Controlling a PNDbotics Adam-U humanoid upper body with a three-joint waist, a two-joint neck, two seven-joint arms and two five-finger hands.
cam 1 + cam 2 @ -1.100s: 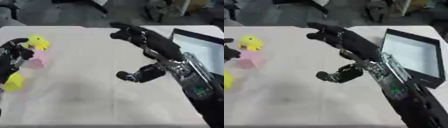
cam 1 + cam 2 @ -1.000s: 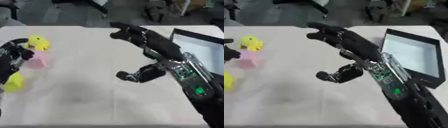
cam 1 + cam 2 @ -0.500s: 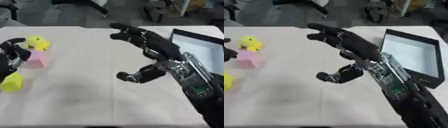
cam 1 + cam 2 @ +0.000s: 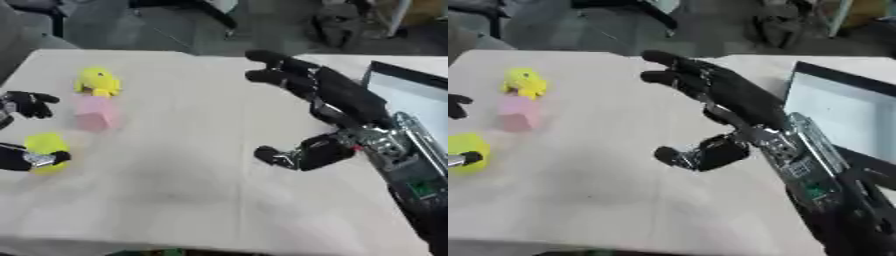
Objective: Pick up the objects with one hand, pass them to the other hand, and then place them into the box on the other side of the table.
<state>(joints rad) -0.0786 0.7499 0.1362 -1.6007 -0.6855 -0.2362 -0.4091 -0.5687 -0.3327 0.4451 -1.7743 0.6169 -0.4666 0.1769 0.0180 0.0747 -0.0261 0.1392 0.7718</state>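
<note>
My left hand [image 4: 19, 157] shows at the left edge, its fingers open about a yellow block on the table. A pink block [image 4: 94, 113] stands on the table beside it, with a yellow duck-like toy [image 4: 98, 83] right behind the block. My right hand [image 4: 328, 97] is held out over the table's middle, palm toward the left, fingers straight and spread, thumb [image 4: 293, 154] below; it holds nothing. The black box with a white inside [image 4: 846, 114] lies at the right edge.
The pale table top [image 4: 175, 180] stretches between the two hands. Dark chairs and floor lie beyond the far edge. My right forearm [image 4: 815, 185] crosses the lower right of the table.
The left hand has opened wider and turned about the yellow block, which has stayed on the table. The right hand has stayed held open in the same place.
</note>
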